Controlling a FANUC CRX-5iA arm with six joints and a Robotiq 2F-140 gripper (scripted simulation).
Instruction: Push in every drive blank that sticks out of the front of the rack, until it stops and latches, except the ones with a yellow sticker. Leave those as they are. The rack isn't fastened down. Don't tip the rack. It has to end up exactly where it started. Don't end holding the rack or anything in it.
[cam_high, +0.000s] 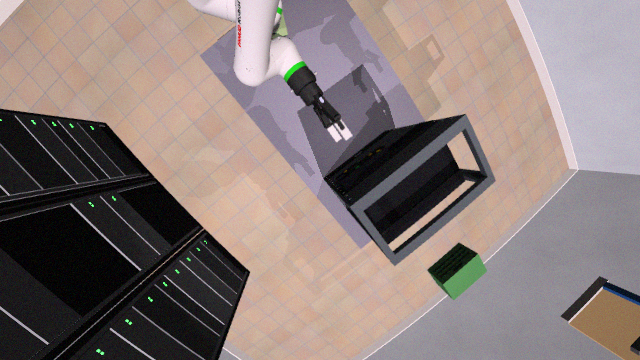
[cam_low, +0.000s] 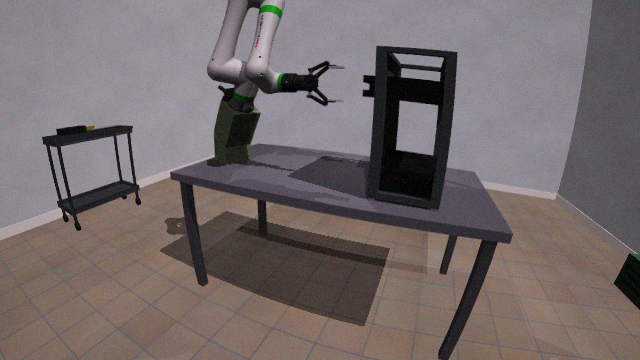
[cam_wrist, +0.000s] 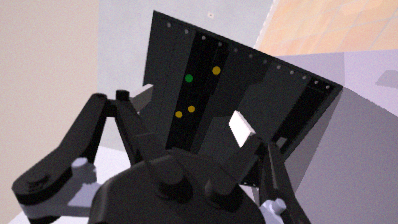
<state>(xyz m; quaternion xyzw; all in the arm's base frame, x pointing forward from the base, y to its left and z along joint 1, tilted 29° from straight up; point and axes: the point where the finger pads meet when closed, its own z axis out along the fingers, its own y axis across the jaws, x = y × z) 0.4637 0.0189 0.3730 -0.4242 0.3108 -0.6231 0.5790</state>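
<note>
The dark open-frame rack (cam_high: 479, 147) (cam_low: 382, 125) (cam_wrist: 280, 95) stands upright on the grey table (cam_high: 225, 57) (cam_low: 325, 200), near its right end. Dark drive blanks (cam_low: 369, 86) stick out of the rack's upper front, toward the arm. In the wrist view the front shows one green dot (cam_wrist: 188, 78) and yellow dots (cam_wrist: 216, 70) (cam_wrist: 191, 108) in a dark column; I cannot tell which blank each belongs to. My gripper (cam_high: 340, 131) (cam_low: 337, 83) (cam_wrist: 193, 105) is open and empty. It is level with the blanks, pointing at the rack's front, a short gap away.
A dark shadow (cam_high: 345, 95) (cam_low: 330, 172) lies on the table in front of the rack. The arm's base (cam_low: 235, 130) stands at the table's left end. A green crate (cam_high: 457, 270) sits on the floor, a cart (cam_low: 90, 135) stands by the wall, and server cabinets (cam_high: 75, 225) stand apart.
</note>
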